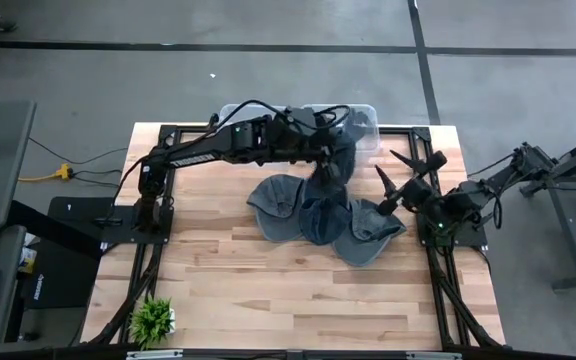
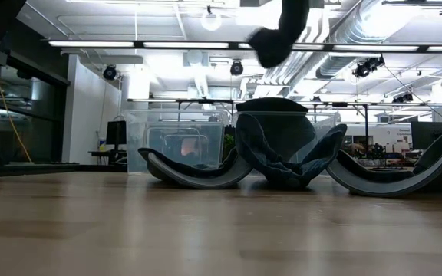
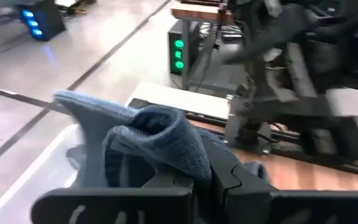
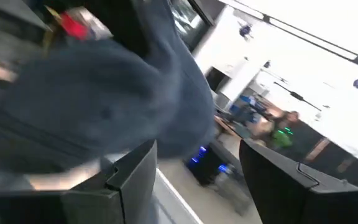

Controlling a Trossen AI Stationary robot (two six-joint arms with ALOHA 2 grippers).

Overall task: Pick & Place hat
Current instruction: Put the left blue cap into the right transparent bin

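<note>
My left gripper [image 1: 324, 168] is shut on a blue denim hat [image 1: 340, 155], held up beside the clear plastic bin [image 1: 360, 122] at the table's far edge. In the low view this hat [image 2: 270, 44] hangs high above the table. Three more denim hats [image 1: 276, 200] [image 1: 320, 218] [image 1: 370, 232] lie together on the table's middle, resting on their crowns and brims. My right gripper [image 1: 404, 178] is open and empty, just right of the pile. In the right wrist view a denim hat [image 4: 104, 112] shows close in front of it. My left gripper pinches a bunched fold of the hat's denim [image 3: 178, 144] between its two shut fingers [image 3: 241, 180]; more than one layer is gathered there. The hat hangs clear of the table.
A small green plant [image 1: 153, 318] stands at the near left corner. The black frame rails [image 1: 153, 215] run along the table's left and right sides. Bare wood [image 1: 268, 290] lies in front of the pile.
</note>
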